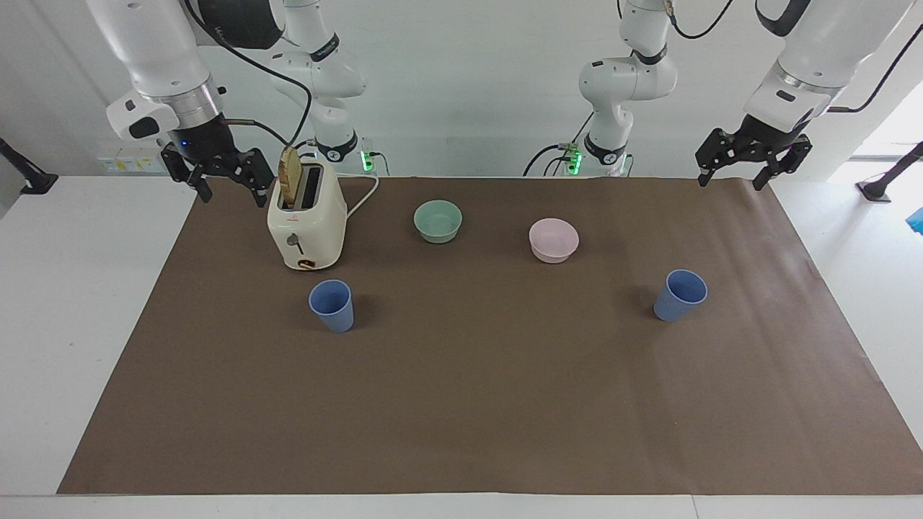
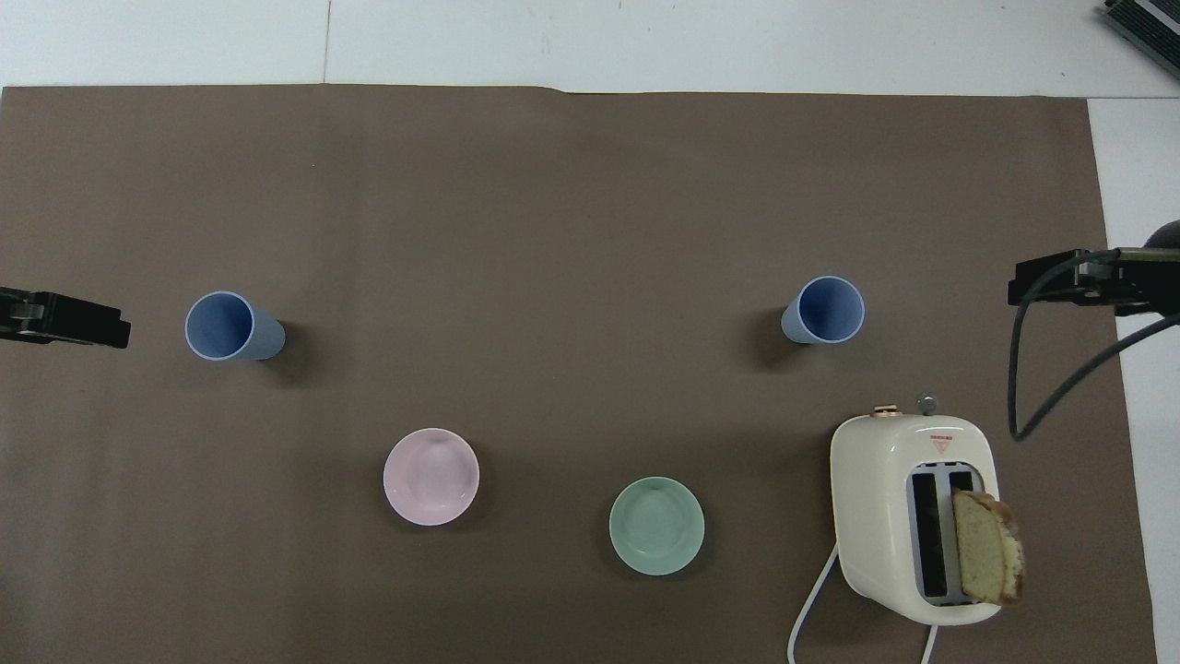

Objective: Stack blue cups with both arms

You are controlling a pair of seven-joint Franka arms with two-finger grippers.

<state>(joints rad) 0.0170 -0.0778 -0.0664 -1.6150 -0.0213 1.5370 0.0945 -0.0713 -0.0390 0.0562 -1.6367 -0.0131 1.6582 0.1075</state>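
While both arms are hanging raised at the robots' edge of the brown mat (image 1: pixel 461 404), you are looking at a task not yet begun. The right gripper (image 1: pixel 227 182), fingers spread and empty, is hovering beside the cream toaster (image 1: pixel 306 220) with its bread slice (image 1: pixel 289 177); the left gripper (image 1: pixel 751 164), likewise spread and empty, is hovering over the mat's corner at its own end. The green bowl (image 1: pixel 438 220) and pink bowl (image 1: pixel 553 239) are sitting between them. Farther out, the two blue cups are standing upright and well apart: one (image 1: pixel 332 305) in front of the toaster, one (image 1: pixel 679 294) toward the left arm's end. Your next move, likely, is lowering the left gripper onto its nearer cup.
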